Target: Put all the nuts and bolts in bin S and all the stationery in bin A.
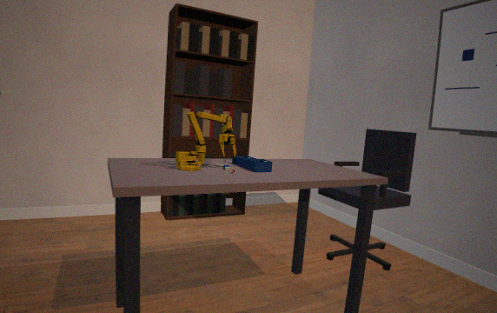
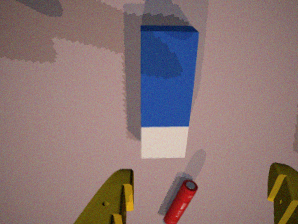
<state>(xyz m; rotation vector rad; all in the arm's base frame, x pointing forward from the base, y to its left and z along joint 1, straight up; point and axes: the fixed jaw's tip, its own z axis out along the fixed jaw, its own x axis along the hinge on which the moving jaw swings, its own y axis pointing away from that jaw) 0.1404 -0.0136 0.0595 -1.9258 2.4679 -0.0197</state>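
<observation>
A yellow arm (image 1: pixel 201 130) stands on a pinkish-grey bench (image 1: pixel 153 180) beside a dark blue bin (image 1: pixel 253 163). Below the yellow jaws lie an eraser (image 2: pixel 168 90), blue with a white end, and a small red cylinder (image 2: pixel 181 203).

Setting: office room. Bookshelf (image 1: pixel 171 87) with books directly behind the gripper (image 1: pixel 228 148); swivel chair (image 1: pixel 389 156) and wall whiteboard (image 1: pixel 479 74) off to its right; desk (image 1: pixel 153 180) beneath; wood floor (image 1: pixel 231 278).
</observation>
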